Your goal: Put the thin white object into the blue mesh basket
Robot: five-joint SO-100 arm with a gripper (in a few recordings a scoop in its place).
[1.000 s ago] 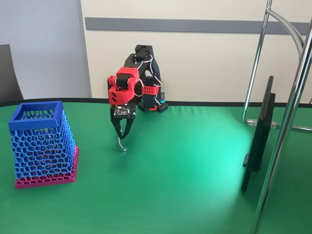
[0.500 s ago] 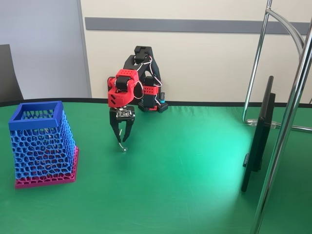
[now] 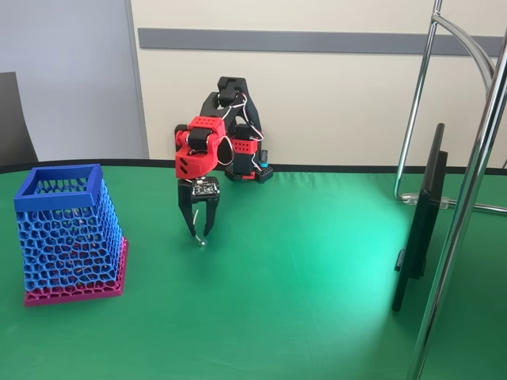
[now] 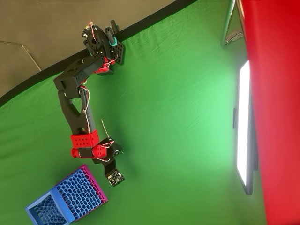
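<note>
Your gripper has dropped a little over the last second and its jaws have spread apart; they now hang just above the green table. In the fixed view the thin white object runs down between the fingertips to the cloth, so you no longer pinch it firmly. The blue mesh basket stands well apart at about nine o'clock from the gripper. I judge the grasp lost or not yet made: close again before carrying.
</note>
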